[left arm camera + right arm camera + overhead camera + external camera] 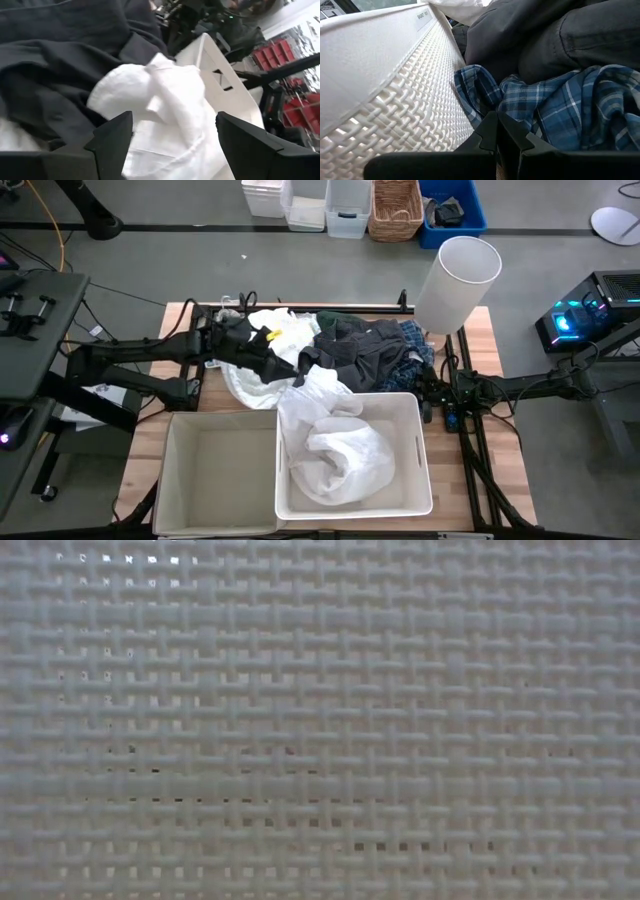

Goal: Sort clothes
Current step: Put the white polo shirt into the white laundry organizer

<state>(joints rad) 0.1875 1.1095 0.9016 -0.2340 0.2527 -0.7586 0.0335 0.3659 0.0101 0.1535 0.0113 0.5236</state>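
A pile of clothes lies at the table's far middle: white garments (285,330), a dark grey one (365,355) and a blue-white plaid shirt (415,340). A white garment (335,450) trails from the pile over the far rim of the white bin (420,450) and lies inside it. My left gripper (300,372) is open at the pile's near edge, and a bunched part of the white garment (165,100) lies between its fingers. My right gripper (432,395) is shut, low by the bin's far right corner, with its tips at the plaid shirt (555,110). My left gripper stands open with one finger (112,140) on each side of a bunched fold of the white garment (150,107), coming level from the table's left. I cannot tell whether the fingers touch the cloth. My right gripper's shut fingertips (498,125) point at the plaid shirt's edge (485,95) beside the bin's woven wall (420,100). I cannot tell whether they touch it.
A beige bin (170,470) stands left of the white bin at the near edge, and the white bin's woven wall fills the low view (320,720). A tall white cylinder (455,280) stands at the table's far right corner. Boxes and a basket (395,210) stand on the floor beyond.
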